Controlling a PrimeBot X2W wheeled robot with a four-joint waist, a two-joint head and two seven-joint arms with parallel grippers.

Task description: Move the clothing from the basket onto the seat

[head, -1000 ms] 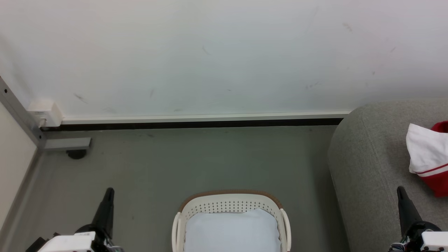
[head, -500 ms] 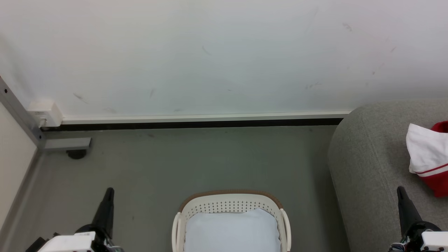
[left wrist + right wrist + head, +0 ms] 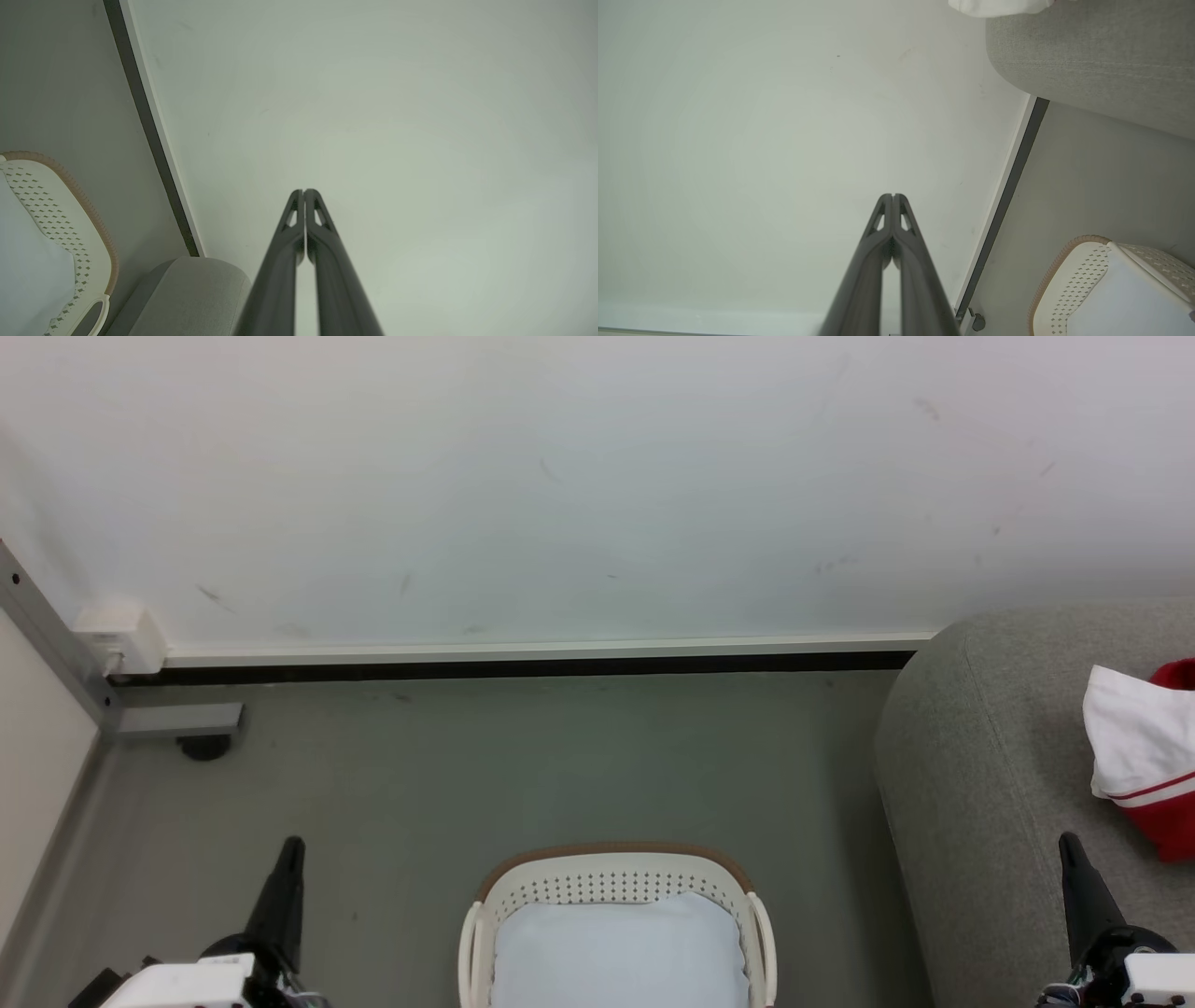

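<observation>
Two grippers are pointing toward the pale wall (image 3: 560, 476), each with its fingers pressed flat together and nothing caught between them. The left gripper (image 3: 291, 847) is hovering over the grey floor (image 3: 467, 765), while the right gripper (image 3: 1069, 842) is hovering over the near edge of the seat (image 3: 990, 756). The basket (image 3: 616, 882) is sitting on the floor between them, to the right of the left gripper and to the left of the right one, and a pale bluish-white pad (image 3: 616, 952) is lying inside it. The clothing (image 3: 1144, 756) is lying on the seat, ahead of the right gripper and a little to its right (white sleeve folded over red, a thin red stripe showing), apart from the fingers. From the left gripper it is lying well off, beyond the basket.
</observation>
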